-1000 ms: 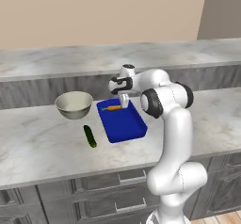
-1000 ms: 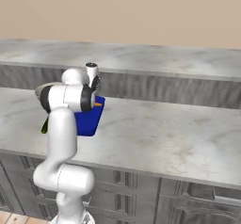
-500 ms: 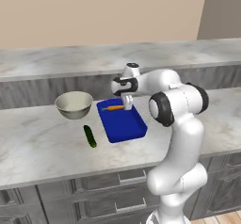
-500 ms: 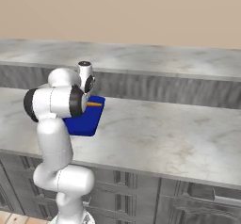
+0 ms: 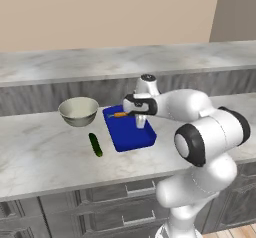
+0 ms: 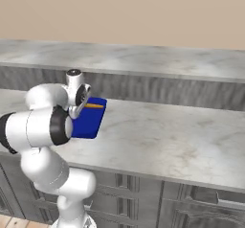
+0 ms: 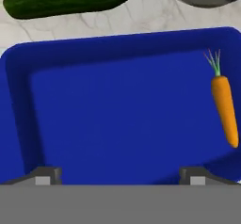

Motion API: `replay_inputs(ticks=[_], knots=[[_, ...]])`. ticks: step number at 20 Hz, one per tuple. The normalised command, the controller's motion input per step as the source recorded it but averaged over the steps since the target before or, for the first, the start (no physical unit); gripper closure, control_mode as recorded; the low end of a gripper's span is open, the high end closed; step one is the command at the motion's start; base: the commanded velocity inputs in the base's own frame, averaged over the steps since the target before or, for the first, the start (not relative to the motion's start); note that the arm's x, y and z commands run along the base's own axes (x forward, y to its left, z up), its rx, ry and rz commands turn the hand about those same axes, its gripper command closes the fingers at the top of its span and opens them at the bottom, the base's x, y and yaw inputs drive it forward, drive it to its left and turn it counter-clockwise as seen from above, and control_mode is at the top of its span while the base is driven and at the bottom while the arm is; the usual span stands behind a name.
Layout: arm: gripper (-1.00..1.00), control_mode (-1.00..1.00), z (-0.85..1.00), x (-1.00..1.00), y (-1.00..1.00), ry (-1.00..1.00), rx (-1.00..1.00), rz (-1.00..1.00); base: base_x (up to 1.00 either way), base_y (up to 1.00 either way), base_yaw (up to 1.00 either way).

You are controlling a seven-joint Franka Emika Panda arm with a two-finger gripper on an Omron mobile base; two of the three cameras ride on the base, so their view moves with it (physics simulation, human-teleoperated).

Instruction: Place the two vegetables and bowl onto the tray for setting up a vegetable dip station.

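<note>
Your gripper (image 7: 120, 173) hangs low over the tray (image 7: 117, 119), jaws wide and empty. In the last second the arm has swung its elbow out toward the base while the hand held over the tray; the carrot (image 7: 225, 108) lies inside at 3 o'clock in the hand view, so one vegetable looks done. Just past the far rim at 11 o'clock, the cucumber (image 7: 66, 0) lies on the counter (image 5: 40, 157); the bowl (image 5: 78, 110) stands beyond it. Nothing blocks the reach.

Base views flank arm, sharing tray (image 5: 131, 132); hand view close above.
</note>
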Motion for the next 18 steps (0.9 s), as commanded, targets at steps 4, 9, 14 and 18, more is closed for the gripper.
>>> replay_inputs(ticks=[4, 9, 14, 18], knots=[[-1.0, -1.0, 0.02, -0.44, 0.19, -0.03, 0.0, -0.38, 0.0, 0.0, 0.0], [-1.0, -1.0, 0.24, -0.15, 0.21, 0.0, 0.0, -0.41, 0.0, 0.0, 0.0], [-1.0, -1.0, 0.61, 0.0, 0.15, 0.01, 0.0, -0.3, 0.0, 0.0, 0.0], [-1.0, -1.0, 0.58, -0.15, 0.11, 0.06, 0.03, -0.22, 0.0, 0.0, 0.0]])
